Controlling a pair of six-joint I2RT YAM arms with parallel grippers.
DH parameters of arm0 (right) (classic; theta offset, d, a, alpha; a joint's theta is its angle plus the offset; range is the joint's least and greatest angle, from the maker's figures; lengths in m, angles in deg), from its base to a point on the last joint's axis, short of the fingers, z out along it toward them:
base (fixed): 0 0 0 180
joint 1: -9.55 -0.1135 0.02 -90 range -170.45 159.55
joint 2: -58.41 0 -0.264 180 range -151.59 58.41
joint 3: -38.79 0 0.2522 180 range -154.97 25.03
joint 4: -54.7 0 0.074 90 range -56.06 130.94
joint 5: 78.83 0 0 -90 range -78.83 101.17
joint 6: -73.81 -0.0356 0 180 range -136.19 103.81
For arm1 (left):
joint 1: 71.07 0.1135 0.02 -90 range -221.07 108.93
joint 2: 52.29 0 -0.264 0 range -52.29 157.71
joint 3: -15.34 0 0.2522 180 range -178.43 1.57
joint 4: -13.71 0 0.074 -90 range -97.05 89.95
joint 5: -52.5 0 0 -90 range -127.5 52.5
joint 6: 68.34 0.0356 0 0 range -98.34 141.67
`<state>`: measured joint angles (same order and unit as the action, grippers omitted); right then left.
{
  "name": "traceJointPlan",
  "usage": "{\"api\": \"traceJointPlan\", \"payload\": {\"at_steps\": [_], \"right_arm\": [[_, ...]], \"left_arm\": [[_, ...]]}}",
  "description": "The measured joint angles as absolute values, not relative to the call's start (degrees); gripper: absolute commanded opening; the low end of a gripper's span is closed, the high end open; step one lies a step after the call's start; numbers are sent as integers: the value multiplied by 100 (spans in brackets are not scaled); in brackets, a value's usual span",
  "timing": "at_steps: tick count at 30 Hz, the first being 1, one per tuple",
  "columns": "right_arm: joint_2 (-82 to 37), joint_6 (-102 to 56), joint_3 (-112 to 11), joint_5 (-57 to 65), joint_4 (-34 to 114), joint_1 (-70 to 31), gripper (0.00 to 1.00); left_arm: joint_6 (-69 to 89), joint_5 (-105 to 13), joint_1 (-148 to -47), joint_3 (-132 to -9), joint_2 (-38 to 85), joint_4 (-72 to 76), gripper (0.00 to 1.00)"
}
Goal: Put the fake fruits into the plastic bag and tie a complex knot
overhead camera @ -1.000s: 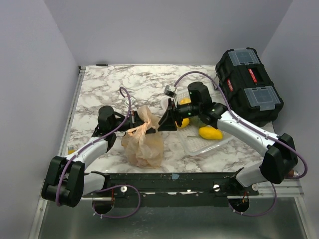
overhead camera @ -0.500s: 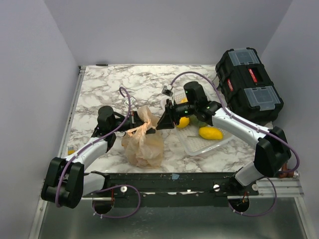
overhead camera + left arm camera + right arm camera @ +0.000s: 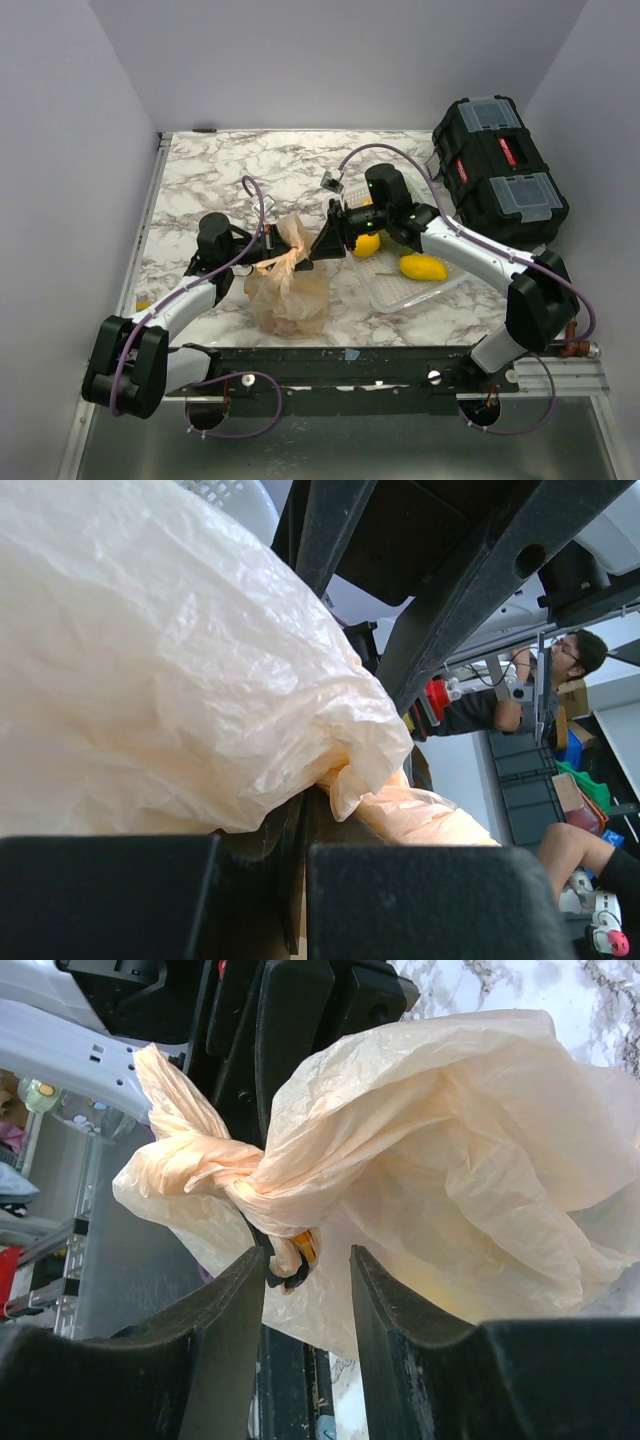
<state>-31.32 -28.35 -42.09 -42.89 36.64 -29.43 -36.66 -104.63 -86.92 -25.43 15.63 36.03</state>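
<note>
Clenched on a strip of the plastic bag (image 3: 288, 292): left gripper (image 3: 303, 852), forearm low, reaching toward the other arm. Released, fingers spread: right gripper (image 3: 307, 1260), arm stretched across over a white tray (image 3: 392, 290), pointing back at the left claw. Straight ahead of its fingertips, the knot (image 3: 232, 1175); beneath both claws, the bag's bulging body. Behind the right claw, yellow fruit (image 3: 423, 267) in the tray. Since a second ago: right elbow drawn inward, claw nudged nearer the knot — left arm and bag unmoved.
</note>
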Motion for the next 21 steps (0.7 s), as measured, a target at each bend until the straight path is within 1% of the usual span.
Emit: {"api": "traceJointPlan", "payload": {"at_steps": [4, 7, 9, 10, 11, 16, 21], "right_arm": [[-3204, -2815, -4209, -4287, 3662, -2989, 39], [-3211, -2809, -4209, -4289, 3664, -3005, 23], [-3211, -2789, -4209, -4296, 3662, -3011, 3], [-3211, -2785, -4209, -4311, 3664, -3013, 1], [-3211, -2778, -4211, -4324, 3664, -3013, 1], [-3211, -2748, -4213, -4333, 3662, -3013, 1], [-3211, -2704, -4213, -4333, 3655, -3026, 1]], "left_arm": [[-3664, -10463, -8695, -2543, 1563, 3581, 0], [-3664, -10463, -8695, -2543, 1563, 3581, 0], [-3662, -10463, -8695, -2543, 1563, 3581, 0], [-3657, -10459, -8695, -2543, 1563, 3576, 0], [-3657, -10461, -8695, -2543, 1563, 3559, 0], [-3555, -10478, -8695, -2595, 1550, 3367, 15], [-3196, -10511, -8660, -2615, 1273, 2881, 23]]}}
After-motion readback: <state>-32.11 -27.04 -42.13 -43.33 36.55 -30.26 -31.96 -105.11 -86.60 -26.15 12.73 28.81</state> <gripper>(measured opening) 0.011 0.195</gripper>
